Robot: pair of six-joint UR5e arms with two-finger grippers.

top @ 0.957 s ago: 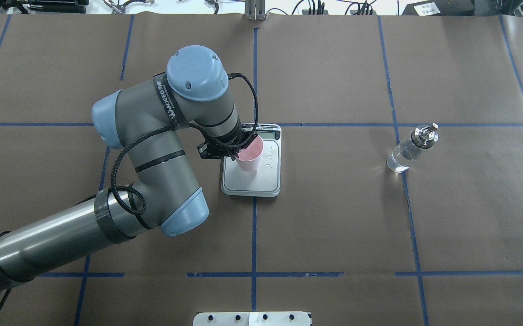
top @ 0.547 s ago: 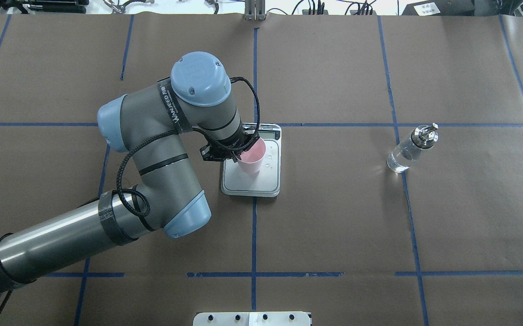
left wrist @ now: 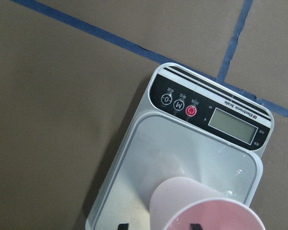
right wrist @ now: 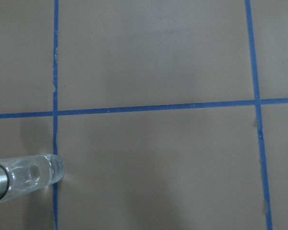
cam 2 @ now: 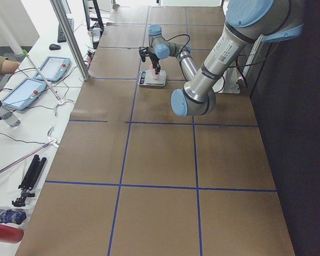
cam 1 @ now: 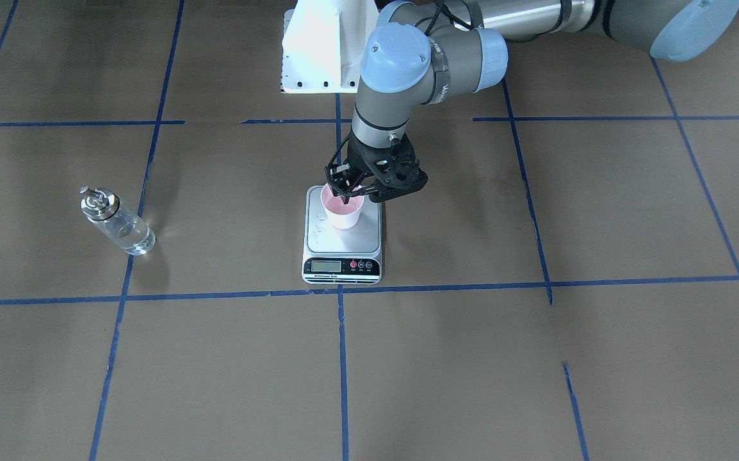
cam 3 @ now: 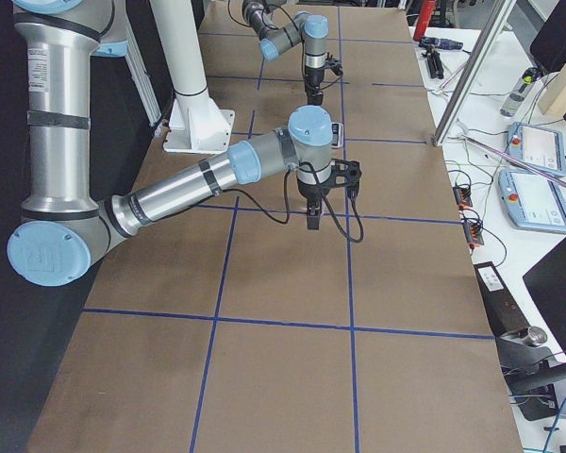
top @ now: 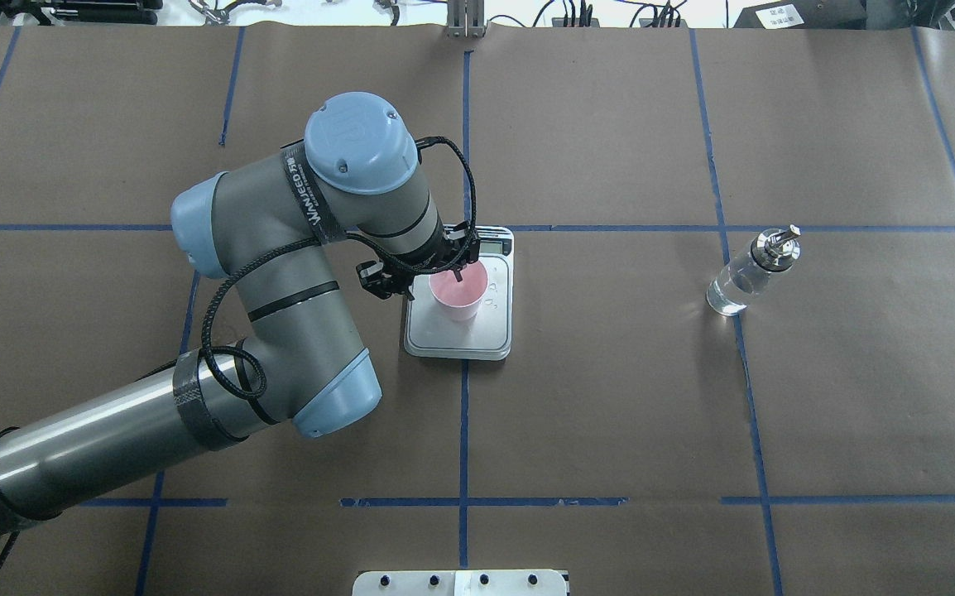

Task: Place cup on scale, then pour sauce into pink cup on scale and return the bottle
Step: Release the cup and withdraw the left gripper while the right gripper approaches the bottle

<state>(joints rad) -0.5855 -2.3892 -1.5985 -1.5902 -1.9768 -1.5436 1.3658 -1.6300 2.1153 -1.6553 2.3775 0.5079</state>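
The pale pink cup [top: 458,295] [cam 1: 342,211] [left wrist: 206,206] stands upright on the silver platform of the scale [top: 486,333] [cam 1: 364,242] [left wrist: 182,143]. My left gripper [top: 436,282] [cam 1: 357,193] hangs over the cup's rim, open. One finger is inside the cup and the other outside, with a wide gap around the thin wall. The clear glass bottle [top: 744,280] [cam 1: 118,223] [right wrist: 29,176], holding clear sauce, stands alone far off on my right. My right gripper [cam 3: 313,222] shows only in the exterior right view, above the paper, and I cannot tell its state.
Small water drops [top: 492,295] lie on the platform beside the cup. Brown paper with blue tape lines covers the table. The white robot pedestal [cam 1: 321,45] stands behind the scale. Side benches hold tablets [cam 2: 24,90] and cables.
The cup was tilted in my left gripper over the scale and now stands upright on the platform. The fingers have spread apart and the wrist has shifted slightly.
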